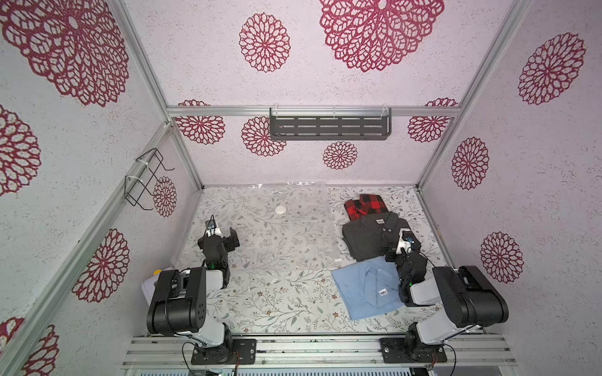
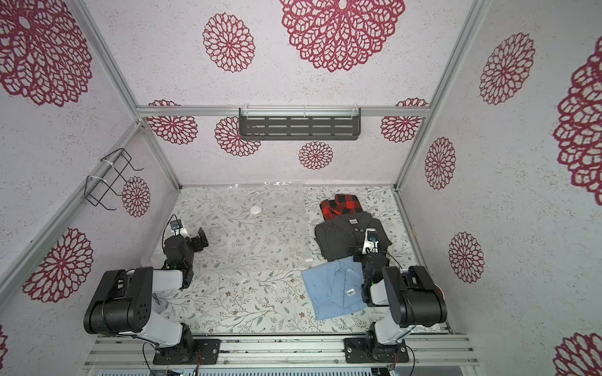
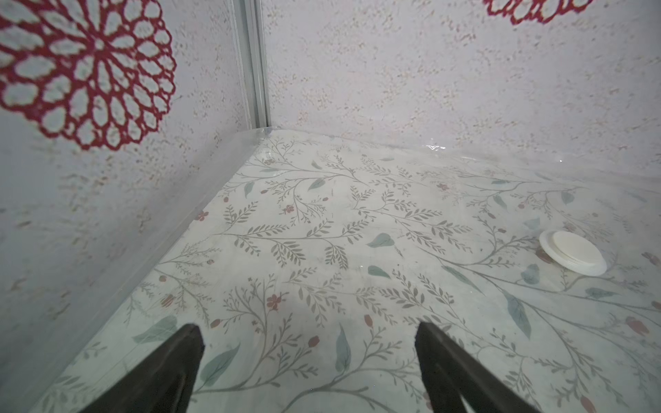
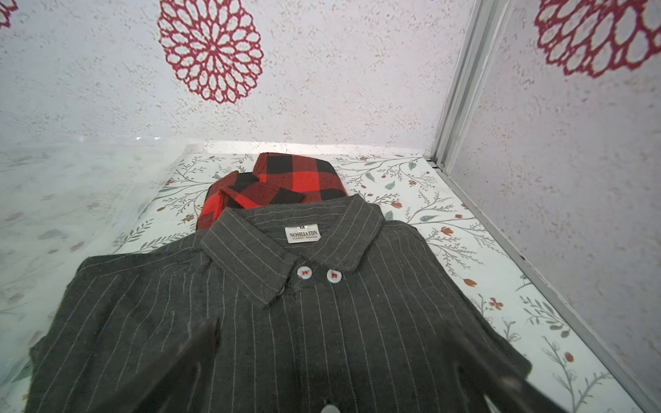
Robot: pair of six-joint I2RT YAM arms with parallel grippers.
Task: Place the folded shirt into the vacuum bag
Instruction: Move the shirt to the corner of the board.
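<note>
Nothing's held: left gripper (image 3: 309,332) and right gripper (image 4: 331,343) are spread wide. The striped shirt (image 4: 386,293) looks soft and floppy, so it's probably best pinched at a folded edge.

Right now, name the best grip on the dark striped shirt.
Probably pinch the dark striped shirt at its side edge facing the vacuum bag, coming from above: it lies flat, with the plaid shirt and blue shirt crowding collar and hem.

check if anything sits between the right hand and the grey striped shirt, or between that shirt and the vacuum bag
Nothing visible does. The open right hand hangs over the grey striped shirt, and the vacuum bag lies flat right beside that shirt.
</note>
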